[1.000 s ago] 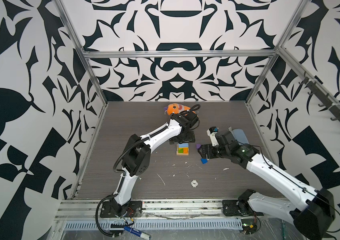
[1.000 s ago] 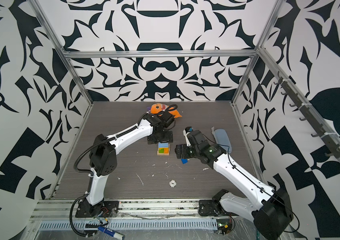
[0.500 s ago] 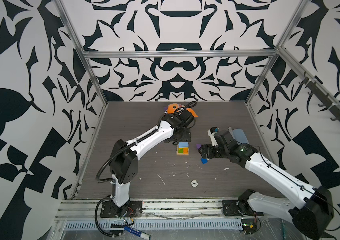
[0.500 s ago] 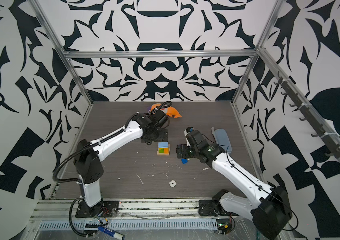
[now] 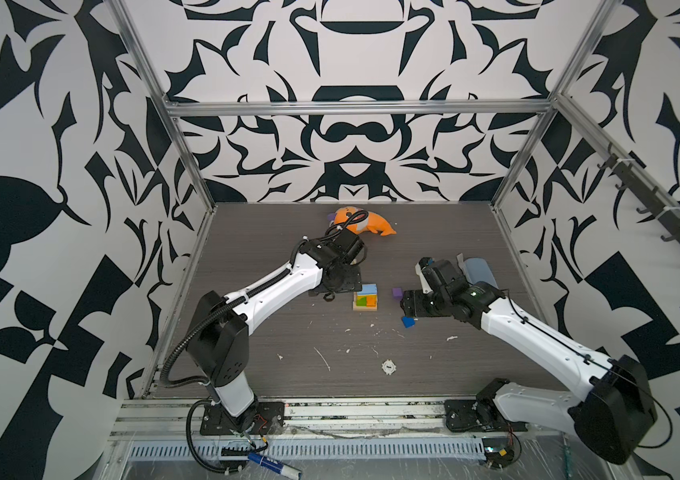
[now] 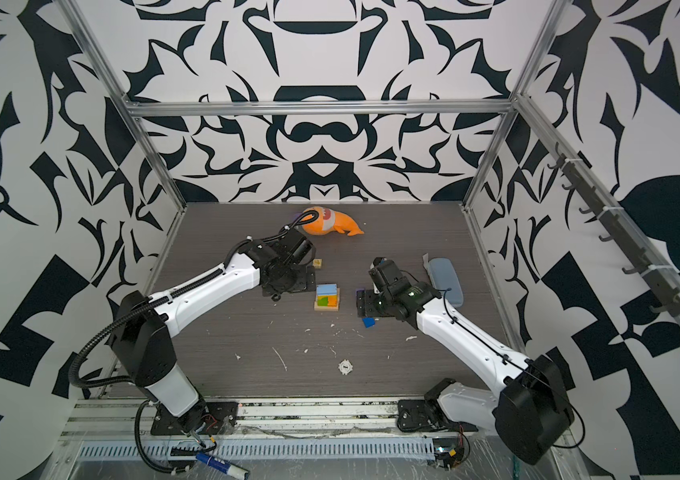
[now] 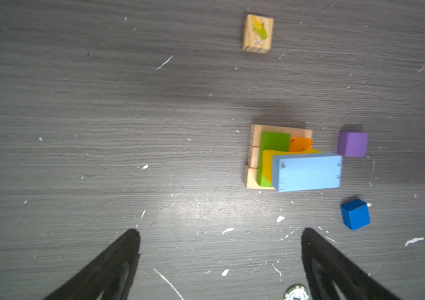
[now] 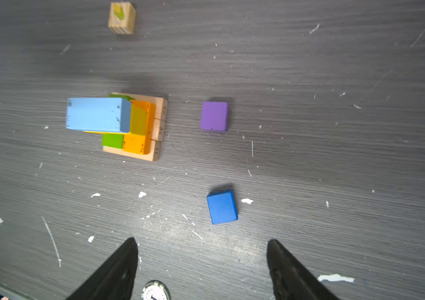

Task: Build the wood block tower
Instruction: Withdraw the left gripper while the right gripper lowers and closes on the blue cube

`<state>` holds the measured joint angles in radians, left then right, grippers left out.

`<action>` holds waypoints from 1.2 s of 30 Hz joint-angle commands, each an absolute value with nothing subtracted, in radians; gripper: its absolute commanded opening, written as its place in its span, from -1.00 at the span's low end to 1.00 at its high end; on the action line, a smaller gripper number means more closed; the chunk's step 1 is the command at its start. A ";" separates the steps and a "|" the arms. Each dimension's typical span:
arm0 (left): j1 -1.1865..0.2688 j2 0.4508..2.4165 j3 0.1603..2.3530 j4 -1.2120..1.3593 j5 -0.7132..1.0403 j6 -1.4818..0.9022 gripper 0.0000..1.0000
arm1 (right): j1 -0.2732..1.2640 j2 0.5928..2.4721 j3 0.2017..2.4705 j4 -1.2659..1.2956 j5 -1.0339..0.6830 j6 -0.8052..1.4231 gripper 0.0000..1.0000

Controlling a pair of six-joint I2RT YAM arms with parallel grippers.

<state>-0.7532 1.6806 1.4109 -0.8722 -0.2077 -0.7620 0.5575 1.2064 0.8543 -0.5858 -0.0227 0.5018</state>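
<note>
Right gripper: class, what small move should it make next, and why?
Probably ease forward and down to straddle the blue cube. The right gripper is open and empty; the cube lies loose on the table just ahead of it, nearer than the purple cube, and the light-blue brick atop the tower is bare.

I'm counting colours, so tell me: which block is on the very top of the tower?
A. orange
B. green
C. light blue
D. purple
C: the light-blue block lies highest, over the yellow block, while the purple cube sits apart from them.
</note>
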 commanded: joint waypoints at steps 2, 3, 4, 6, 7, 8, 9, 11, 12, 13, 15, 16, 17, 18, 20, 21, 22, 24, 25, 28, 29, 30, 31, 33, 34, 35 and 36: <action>-0.725 1.617 1.347 -0.855 -0.182 -0.764 0.99 | 0.555 1.230 0.884 -0.612 -0.009 0.501 0.61; -0.716 1.606 1.330 -0.853 -0.176 -0.763 0.99 | 0.554 1.239 0.884 -0.612 -0.009 0.501 0.60; -0.708 1.598 1.318 -0.849 -0.171 -0.762 0.99 | 0.555 1.246 0.881 -0.614 -0.009 0.502 0.59; -0.695 1.579 1.293 -0.836 -0.164 -0.768 0.99 | 0.555 1.271 0.876 -0.613 -0.013 0.504 0.56; -0.691 1.573 1.281 -0.829 -0.162 -0.771 0.99 | 0.554 1.283 0.875 -0.610 -0.016 0.508 0.55; -0.687 1.564 1.270 -0.822 -0.161 -0.774 0.99 | 0.555 1.296 0.869 -0.604 -0.021 0.511 0.53; -0.684 1.558 1.261 -0.818 -0.158 -0.776 0.99 | 0.554 1.308 0.867 -0.599 -0.024 0.513 0.52; -0.680 1.550 1.248 -0.819 -0.158 -0.779 0.99 | 0.554 1.328 0.861 -0.589 -0.026 0.513 0.49; -0.679 1.545 1.241 -0.819 -0.159 -0.779 0.99 | 0.555 1.336 0.857 -0.583 -0.026 0.512 0.48; -0.677 1.543 1.235 -0.819 -0.162 -0.779 0.99 | 0.555 1.344 0.856 -0.578 -0.027 0.512 0.47; -0.674 1.544 1.224 -0.819 -0.163 -0.778 0.99 | 0.554 1.360 0.854 -0.570 -0.032 0.511 0.46; -0.672 1.544 1.219 -0.819 -0.163 -0.778 0.99 | 0.555 1.367 0.855 -0.567 -0.031 0.511 0.45; -0.670 1.543 1.214 -0.819 -0.161 -0.778 0.99 | 0.555 1.376 0.856 -0.565 -0.030 0.511 0.45; -0.669 1.542 1.211 -0.819 -0.160 -0.778 0.99 | 0.555 1.385 0.856 -0.565 -0.029 0.509 0.44; -0.667 1.541 1.209 -0.819 -0.157 -0.778 0.99 | 0.554 1.404 0.856 -0.560 -0.024 0.509 0.43; -0.667 1.540 1.207 -0.819 -0.158 -0.775 0.99 | 0.554 1.415 0.853 -0.556 -0.022 0.512 0.42; -0.666 1.540 1.207 -0.819 -0.158 -0.774 0.99 | 0.555 1.424 0.853 -0.556 -0.019 0.515 0.42; -0.666 1.541 1.206 -0.819 -0.155 -0.772 0.99 | 0.554 1.447 0.855 -0.551 -0.017 0.517 0.40; -0.666 1.540 1.203 -0.819 -0.150 -0.769 0.99 | 0.554 1.454 0.856 -0.546 -0.017 0.517 0.39; -0.666 1.543 1.195 -0.790 -0.132 -0.766 0.99 | 0.555 1.480 0.862 -0.546 -0.009 0.519 0.32; -0.666 1.543 1.192 -0.788 -0.127 -0.766 0.99 | 0.554 1.486 0.863 -0.551 0.004 0.519 0.30; -0.665 1.543 1.188 -0.786 -0.126 -0.768 0.99 | 0.555 1.492 0.866 -0.551 0.009 0.518 0.30; -0.666 1.542 1.185 -0.784 -0.126 -0.771 0.99 | 0.555 1.498 0.868 -0.549 0.008 0.520 0.29; -0.665 1.540 1.178 -0.783 -0.127 -0.775 0.99 | 0.555 1.510 0.868 -0.548 0.006 0.518 0.28; -0.664 1.540 1.178 -0.782 -0.127 -0.775 0.99 | 0.554 1.514 0.869 -0.547 0.006 0.517 0.28; -0.664 1.540 1.178 -0.782 -0.127 -0.776 0.99 | 0.555 1.518 0.869 -0.545 0.005 0.517 0.27; -0.664 1.540 1.178 -0.782 -0.129 -0.775 0.99 | 0.554 1.522 0.868 -0.543 0.006 0.517 0.26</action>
<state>-0.6701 1.5627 1.1881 -0.7742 -0.1329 -0.7666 0.5575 1.5211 0.8543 -0.5480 -0.0158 0.5129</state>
